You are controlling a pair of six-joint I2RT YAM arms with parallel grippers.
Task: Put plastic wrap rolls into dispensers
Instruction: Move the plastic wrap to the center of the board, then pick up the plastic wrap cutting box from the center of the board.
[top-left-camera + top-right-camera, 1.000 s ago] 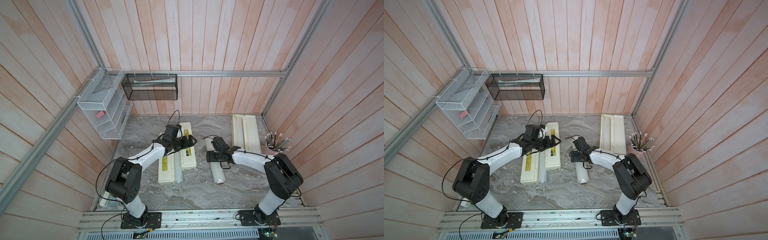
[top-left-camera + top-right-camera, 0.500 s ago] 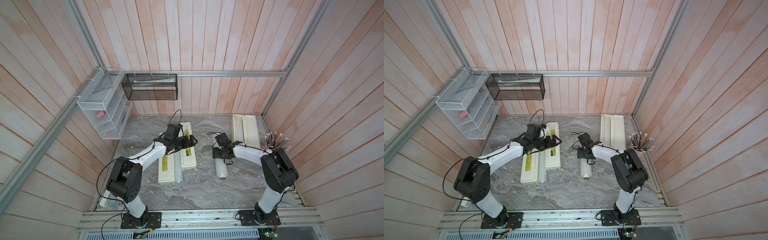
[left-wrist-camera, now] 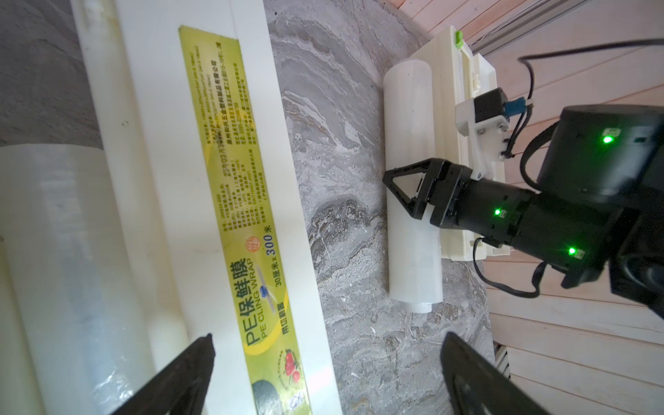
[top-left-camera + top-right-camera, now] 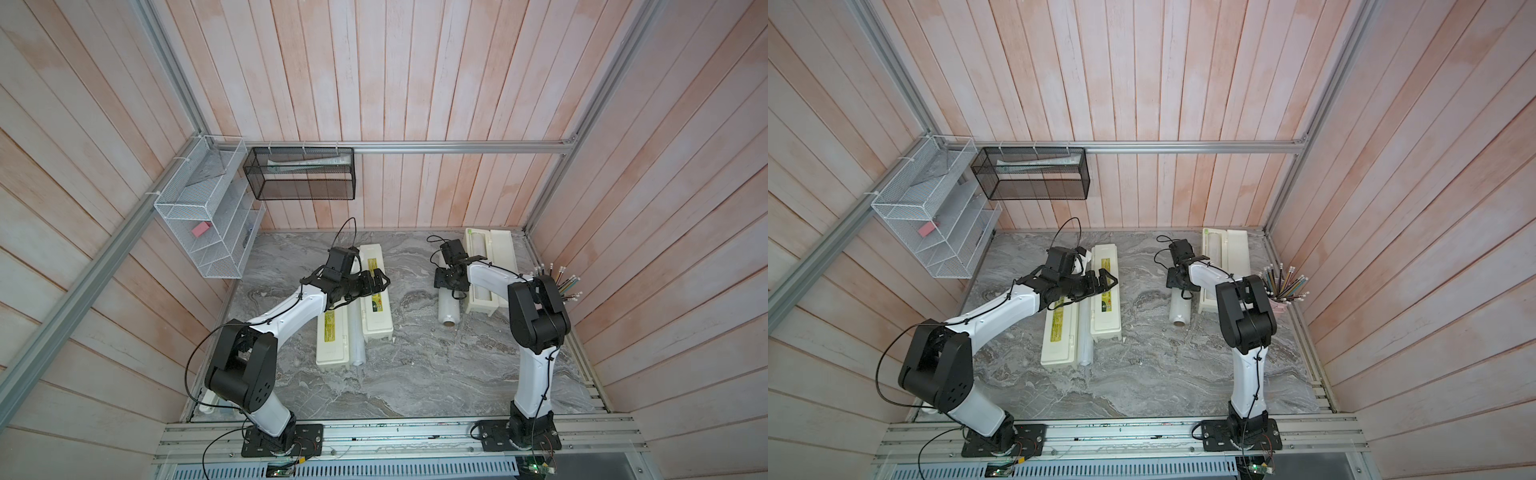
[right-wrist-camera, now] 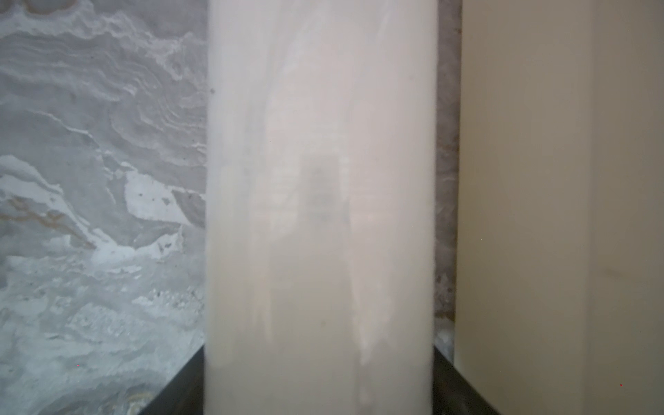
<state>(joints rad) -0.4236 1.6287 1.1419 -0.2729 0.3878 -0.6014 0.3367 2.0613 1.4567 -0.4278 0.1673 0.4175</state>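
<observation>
The roll (image 4: pixel 449 309) is a long, milky, smooth cylinder with a pale tube core showing at its near end. It lies flat on the counter (image 4: pixel 415 357), parallel to the open box (image 4: pixel 500 253) and just beside it, with a thin strip of stone between them. The right fingers (image 5: pixel 183 391) press against its two sides partway along, gripping it. The left fingers (image 3: pixel 183 381) stand wide, holding nothing, above two shut boxes (image 4: pixel 376 309) of cream plastic with yellow-green labels. A second roll (image 4: pixel 356 338) lies between those boxes. Grey veined counter runs open between the two groups and toward the front rail. A pencil cup (image 4: pixel 561 286) stands by the right wall.
</observation>
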